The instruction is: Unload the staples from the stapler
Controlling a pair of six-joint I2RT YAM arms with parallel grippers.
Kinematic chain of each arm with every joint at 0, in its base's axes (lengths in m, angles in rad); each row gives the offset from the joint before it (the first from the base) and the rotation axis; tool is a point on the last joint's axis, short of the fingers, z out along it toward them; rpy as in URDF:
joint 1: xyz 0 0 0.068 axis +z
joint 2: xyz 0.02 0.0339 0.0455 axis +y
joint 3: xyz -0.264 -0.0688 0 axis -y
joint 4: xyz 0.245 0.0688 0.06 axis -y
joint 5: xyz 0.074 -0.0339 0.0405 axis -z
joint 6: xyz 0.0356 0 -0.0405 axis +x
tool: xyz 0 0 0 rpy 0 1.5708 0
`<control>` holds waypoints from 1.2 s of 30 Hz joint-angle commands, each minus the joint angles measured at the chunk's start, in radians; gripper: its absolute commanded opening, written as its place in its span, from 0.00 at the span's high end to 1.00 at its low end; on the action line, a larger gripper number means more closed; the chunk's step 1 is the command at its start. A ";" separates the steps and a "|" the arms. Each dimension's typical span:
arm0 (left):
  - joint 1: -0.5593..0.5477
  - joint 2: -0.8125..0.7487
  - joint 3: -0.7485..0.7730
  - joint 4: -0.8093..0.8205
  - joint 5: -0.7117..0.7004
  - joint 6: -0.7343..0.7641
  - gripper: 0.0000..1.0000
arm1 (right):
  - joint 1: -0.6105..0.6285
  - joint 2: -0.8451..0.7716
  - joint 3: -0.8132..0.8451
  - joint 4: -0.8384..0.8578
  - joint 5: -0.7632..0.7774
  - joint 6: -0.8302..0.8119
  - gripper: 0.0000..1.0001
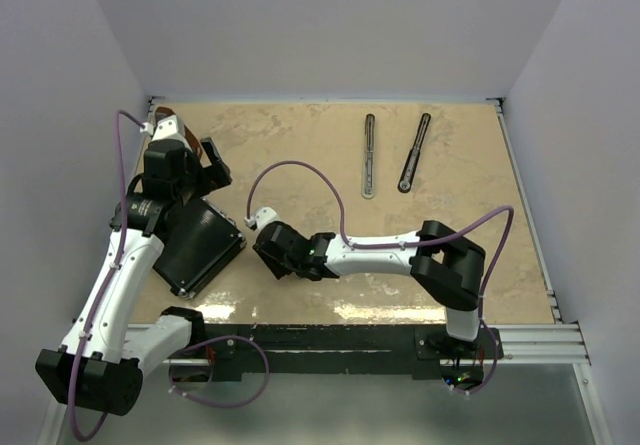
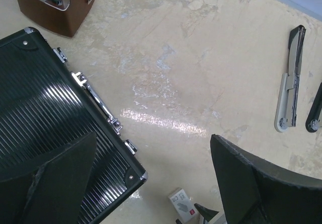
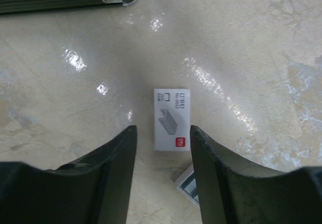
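Note:
Two separate staplers lie at the back of the table as slim bars: a grey metal bar (image 1: 369,155) and a black bar (image 1: 414,153). Both also show in the left wrist view, the grey bar (image 2: 289,83) and the black bar (image 2: 316,110). My right gripper (image 3: 162,133) is open, low over the table, with a small white staple box (image 3: 172,119) just ahead between its fingertips. A small whitish-grey rectangular piece (image 3: 186,182) lies half hidden by the right finger; I cannot tell whether it is the staples. My left gripper (image 2: 151,153) is open and empty beside the black case.
A flat ribbed black case (image 1: 200,245) with metal latches lies at the left, under the left arm. A brown wedge-shaped object (image 1: 167,122) stands at the back left corner. The staple box also shows in the left wrist view (image 2: 182,204). Walls close the table's back and sides.

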 commanded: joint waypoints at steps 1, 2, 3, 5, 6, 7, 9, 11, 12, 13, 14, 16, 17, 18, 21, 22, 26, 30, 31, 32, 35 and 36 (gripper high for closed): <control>0.008 -0.038 0.008 -0.006 -0.023 0.003 0.00 | 0.008 -0.030 -0.015 0.059 -0.013 -0.053 0.44; 0.008 -0.046 -0.009 -0.002 -0.026 0.007 0.00 | 0.008 -0.041 -0.015 0.056 -0.013 -0.056 0.38; 0.008 -0.053 -0.014 0.000 -0.020 0.015 0.00 | 0.008 -0.048 -0.022 0.053 -0.013 -0.061 0.36; 0.008 -0.070 -0.034 0.005 -0.005 0.044 0.00 | 0.010 -0.068 -0.032 0.042 -0.013 -0.072 0.33; 0.008 -0.075 -0.043 0.008 0.019 0.056 0.00 | 0.010 -0.100 -0.050 0.032 -0.019 -0.078 0.32; 0.008 -0.078 -0.058 0.009 0.027 0.078 0.01 | 0.008 -0.117 -0.062 0.030 -0.013 -0.095 0.31; 0.008 -0.074 -0.070 0.006 0.052 0.093 0.02 | 0.010 -0.179 -0.100 0.030 -0.018 -0.115 0.31; 0.008 -0.058 -0.086 0.015 0.079 0.110 0.03 | 0.008 -0.209 -0.120 0.019 -0.074 -0.165 0.29; 0.008 -0.052 -0.089 0.020 0.116 0.128 0.04 | 0.007 -0.220 -0.127 0.005 -0.087 -0.180 0.29; 0.008 -0.035 -0.096 0.028 0.132 0.135 0.05 | 0.007 -0.222 -0.128 -0.008 -0.090 -0.200 0.29; 0.008 -0.026 -0.100 0.031 0.151 0.142 0.07 | 0.007 -0.222 -0.137 -0.031 -0.094 -0.208 0.29; 0.005 0.006 -0.106 0.040 0.199 0.149 0.09 | -0.001 -0.229 -0.153 -0.042 -0.114 -0.227 0.29; 0.005 0.018 -0.109 0.046 0.214 0.149 0.12 | -0.009 -0.233 -0.174 -0.041 -0.151 -0.230 0.29; -0.003 0.029 -0.109 0.051 0.239 0.150 0.13 | -0.018 -0.237 -0.186 -0.036 -0.168 -0.231 0.29; -0.027 0.104 -0.100 0.061 0.244 0.156 0.15 | -0.068 -0.257 -0.226 -0.027 -0.232 -0.233 0.29; -0.032 0.118 -0.087 0.064 0.242 0.155 0.16 | -0.100 -0.271 -0.231 -0.024 -0.267 -0.237 0.29; -0.035 0.178 -0.057 0.087 0.245 0.139 0.17 | -0.131 -0.270 -0.243 -0.022 -0.320 -0.271 0.28; -0.034 0.219 -0.017 0.090 0.227 0.124 0.18 | -0.131 -0.226 -0.236 -0.033 -0.354 -0.294 0.28; -0.032 0.230 -0.011 0.092 0.225 0.121 0.18 | -0.131 -0.222 -0.239 -0.030 -0.354 -0.300 0.28; -0.032 0.233 -0.011 0.092 0.224 0.121 0.17 | -0.131 -0.217 -0.245 -0.028 -0.351 -0.303 0.28; -0.032 0.241 -0.023 0.101 0.227 0.118 0.18 | -0.131 -0.205 -0.246 -0.018 -0.349 -0.308 0.28; -0.032 0.242 -0.026 0.104 0.224 0.116 0.17 | -0.131 -0.202 -0.246 -0.016 -0.349 -0.306 0.28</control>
